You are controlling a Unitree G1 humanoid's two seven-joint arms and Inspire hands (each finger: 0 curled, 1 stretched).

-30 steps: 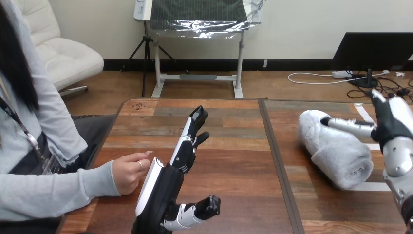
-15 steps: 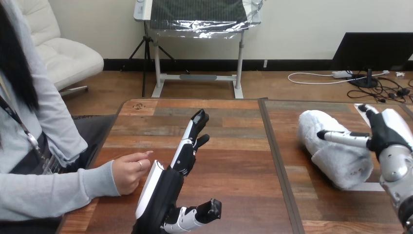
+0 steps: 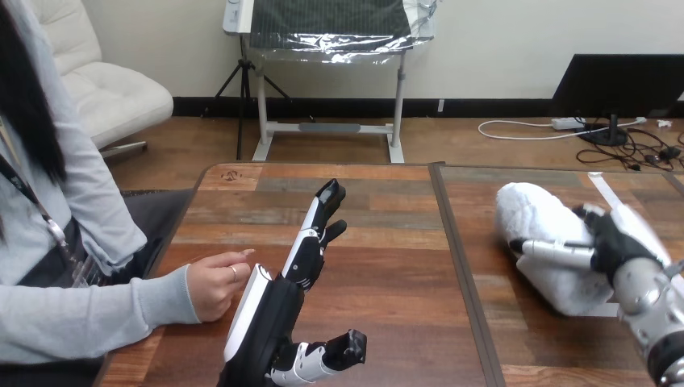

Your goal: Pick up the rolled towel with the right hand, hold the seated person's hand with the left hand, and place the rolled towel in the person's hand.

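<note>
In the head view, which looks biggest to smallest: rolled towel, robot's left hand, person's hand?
1. Left hand and rolled towel: look alike; the hand is nearer the camera and the right hand covers part of the towel, so unranked.
2. Person's hand: clearly smallest.

I'm seeing the rolled towel (image 3: 539, 219) as white, fluffy, rough-napped cloth. The table (image 3: 387, 242) is showing planked wood, smooth and faintly shiny. The left hand (image 3: 274, 318) is gleaming in glossy black and white plastic, the right forearm (image 3: 643, 292) in silvery metal.
</note>
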